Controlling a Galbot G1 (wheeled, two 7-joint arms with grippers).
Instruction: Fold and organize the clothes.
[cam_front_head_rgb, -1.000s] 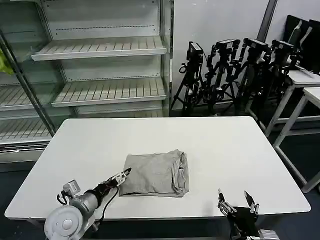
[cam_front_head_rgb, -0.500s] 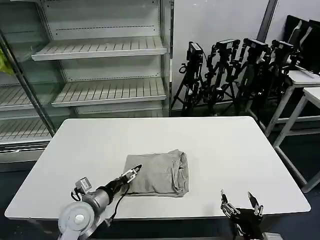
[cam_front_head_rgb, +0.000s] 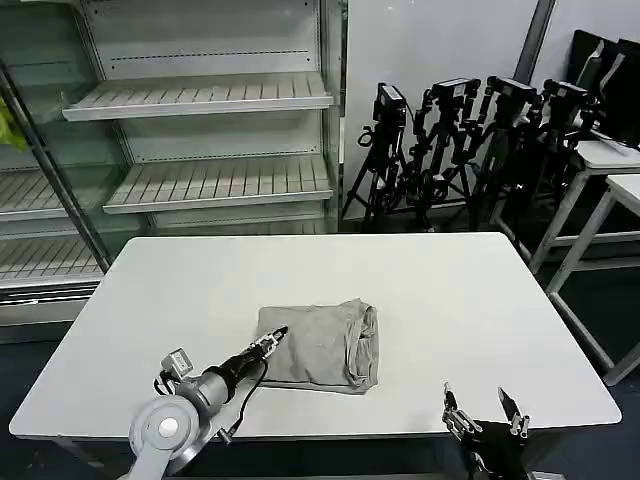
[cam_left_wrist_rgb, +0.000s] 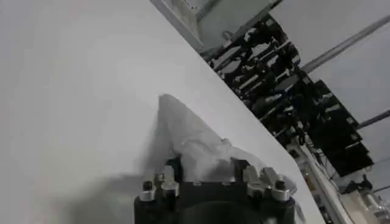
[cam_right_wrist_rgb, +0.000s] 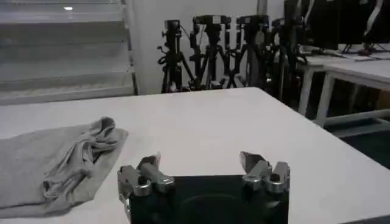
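One light grey shirt (cam_front_head_rgb: 320, 345) lies folded on the white table (cam_front_head_rgb: 450, 290), a bit in front of its middle, with bunched folds along its right side. My left gripper (cam_front_head_rgb: 272, 340) reaches in from the front left and its tips rest at the shirt's left edge. In the left wrist view the shirt (cam_left_wrist_rgb: 189, 131) bulges between the fingers of this gripper (cam_left_wrist_rgb: 207, 170), which are shut. My right gripper (cam_front_head_rgb: 482, 410) hovers open at the table's front right edge, holding nothing. From the right wrist, that gripper (cam_right_wrist_rgb: 201, 161) sits well to the side of the shirt (cam_right_wrist_rgb: 55, 161).
Empty store shelving (cam_front_head_rgb: 200, 100) stands behind the table at the left. A row of black tripods (cam_front_head_rgb: 470, 140) stands behind it at the right, with white side tables (cam_front_head_rgb: 610, 160) beyond. Bare tabletop surrounds the shirt on all sides.
My left gripper has slid forward and to the right into the shirt's left edge, and the shirt has shifted slightly right. The right gripper has barely moved.
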